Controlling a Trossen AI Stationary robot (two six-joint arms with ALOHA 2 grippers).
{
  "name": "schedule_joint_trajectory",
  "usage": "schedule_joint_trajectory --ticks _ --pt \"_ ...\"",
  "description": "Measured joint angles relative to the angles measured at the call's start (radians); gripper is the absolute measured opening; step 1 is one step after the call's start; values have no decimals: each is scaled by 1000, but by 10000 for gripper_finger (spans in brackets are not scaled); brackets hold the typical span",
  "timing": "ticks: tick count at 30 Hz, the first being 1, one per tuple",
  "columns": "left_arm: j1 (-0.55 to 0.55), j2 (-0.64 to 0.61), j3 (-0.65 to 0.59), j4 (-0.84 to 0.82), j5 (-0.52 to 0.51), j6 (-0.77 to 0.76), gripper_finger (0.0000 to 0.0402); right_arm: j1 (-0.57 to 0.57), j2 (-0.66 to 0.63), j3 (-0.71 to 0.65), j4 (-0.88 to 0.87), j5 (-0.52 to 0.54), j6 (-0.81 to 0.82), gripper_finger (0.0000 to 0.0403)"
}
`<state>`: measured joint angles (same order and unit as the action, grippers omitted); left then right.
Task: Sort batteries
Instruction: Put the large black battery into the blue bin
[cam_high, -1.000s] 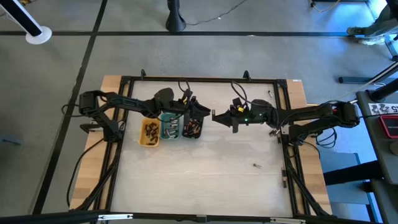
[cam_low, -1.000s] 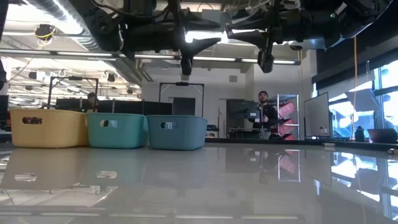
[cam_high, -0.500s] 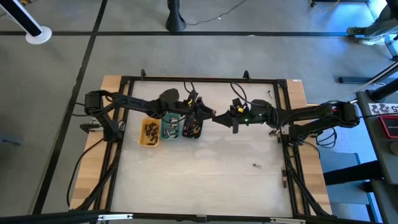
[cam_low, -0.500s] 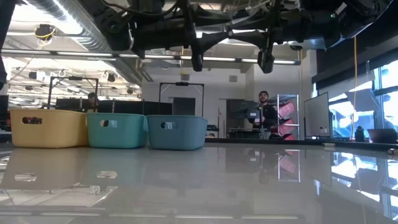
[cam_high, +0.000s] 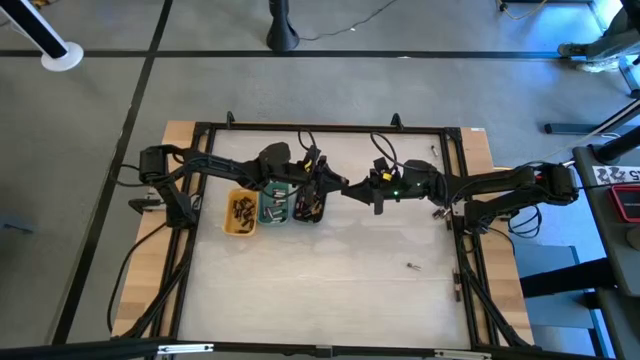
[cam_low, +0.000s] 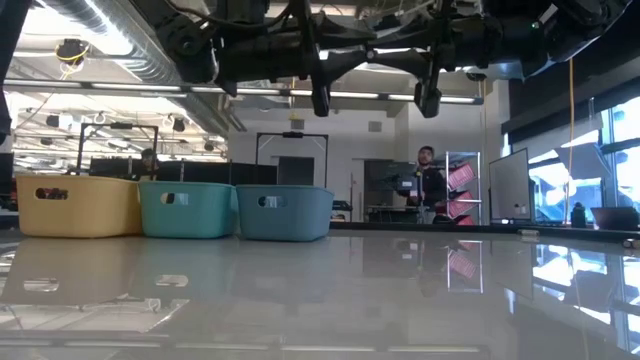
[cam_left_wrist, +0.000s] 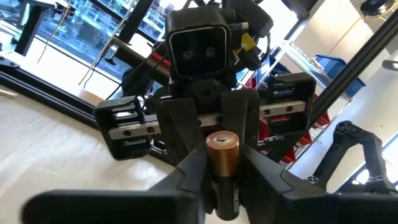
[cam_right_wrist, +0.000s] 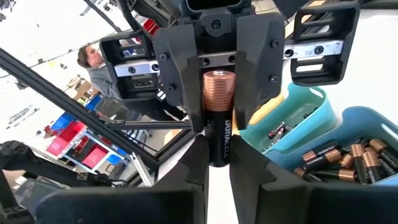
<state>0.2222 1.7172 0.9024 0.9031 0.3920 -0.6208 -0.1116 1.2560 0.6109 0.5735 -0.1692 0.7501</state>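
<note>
Left gripper (cam_high: 340, 186): we see it raised above the table, just past the grey-blue tray, tip to tip with the right one; its fingers (cam_left_wrist: 186, 177) sit on either side of a battery (cam_left_wrist: 222, 163), touching its dark body; closed on it as far as we can judge.
Right gripper (cam_high: 350, 187): we see it facing the left one at the same height; its fingers (cam_right_wrist: 196, 158) pinch the same battery from the opposite end, copper cap showing between them; closed on it.
Battery: held in the air between both grippers, above the table beside the trays.
Other batteries (cam_high: 241, 210): we see them lying in the yellow tray (cam_high: 229, 223); more (cam_high: 277, 209) in the green tray (cam_high: 263, 217); more (cam_high: 309, 205) in the grey-blue tray (cam_high: 312, 219).
Trays: side by side in a row, touching, on the left half of the table (cam_high: 330, 280).
Loose item (cam_high: 412, 266): small and dark, on the table's right side; we cannot tell what it is.
Person (cam_low: 427, 186): standing in the room well beyond the table.
</note>
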Motion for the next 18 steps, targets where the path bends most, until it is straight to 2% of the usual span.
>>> schedule_joint_trajectory --ticks 3,9,18 --pt "0 0 0 0 2 0 42 0 0 0 -2 0 -11 37" --pt "1 0 0 0 1 6 42 0 0 0 -2 1 -25 46" --pt "9 0 0 -4 -4 7 42 -1 -1 0 0 8 -40 126"
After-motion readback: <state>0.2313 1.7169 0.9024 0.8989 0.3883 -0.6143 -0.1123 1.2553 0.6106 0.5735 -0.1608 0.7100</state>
